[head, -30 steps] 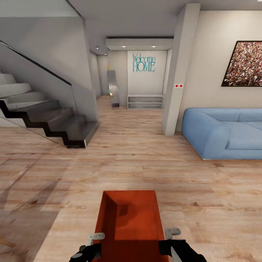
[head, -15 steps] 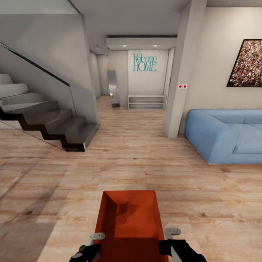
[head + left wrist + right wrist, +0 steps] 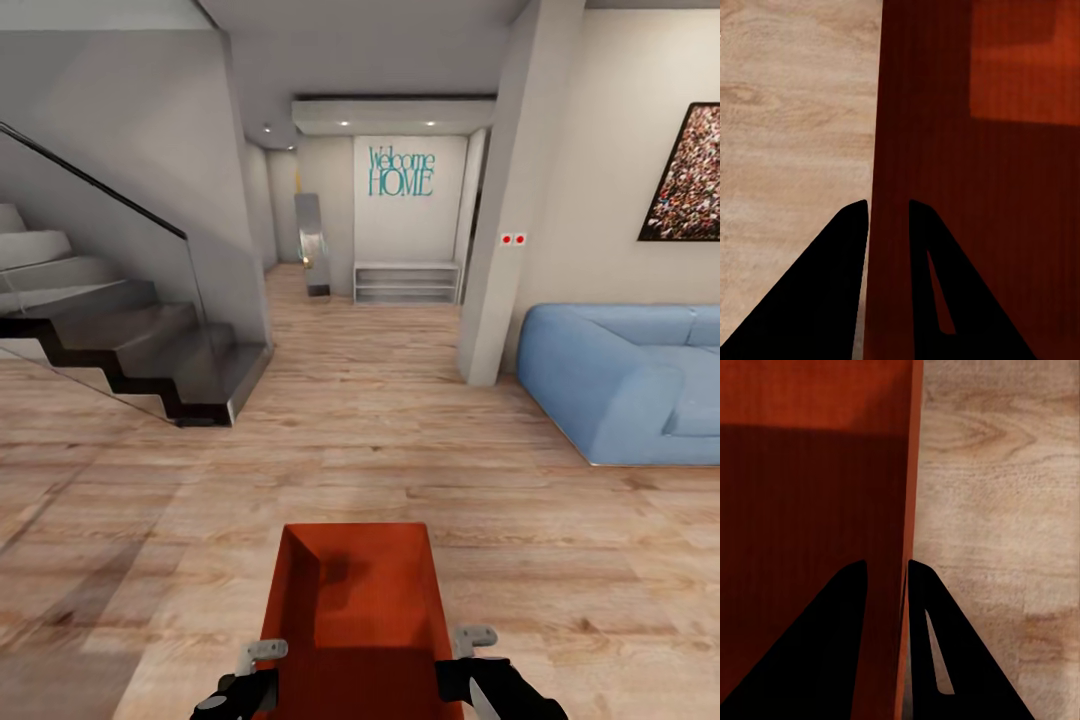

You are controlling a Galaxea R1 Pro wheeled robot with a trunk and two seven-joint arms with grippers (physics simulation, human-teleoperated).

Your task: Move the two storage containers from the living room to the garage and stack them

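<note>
the left gripper (image 3: 886, 214) is pinching the left side wall of the storage container (image 3: 355, 610), one finger outside over the wood plank floor (image 3: 560, 560) and one inside the bin, the gap between them narrowed to the wall's thickness. the right gripper (image 3: 886, 574) is doing likewise on the opposite side wall, jaws drawn nearly together on the rim. in the head view both grippers are sitting at the near end of the container, level with each other, so neither arm is nearer; the bin is being carried between them, clear of the floor as far as can be judged. its long axis is running straight away from the robot, open top up, interior empty. beyond it, the staircase (image 3: 130, 350) is standing to the left, the blue sofa (image 3: 625, 385) to the right, and a corridor ahead is ending at a welcome home sign (image 3: 401, 172). judgement: transport is under way in the living room; the garage is not in sight, and the coming move is depending on keeping both clamps even while driving.
</note>
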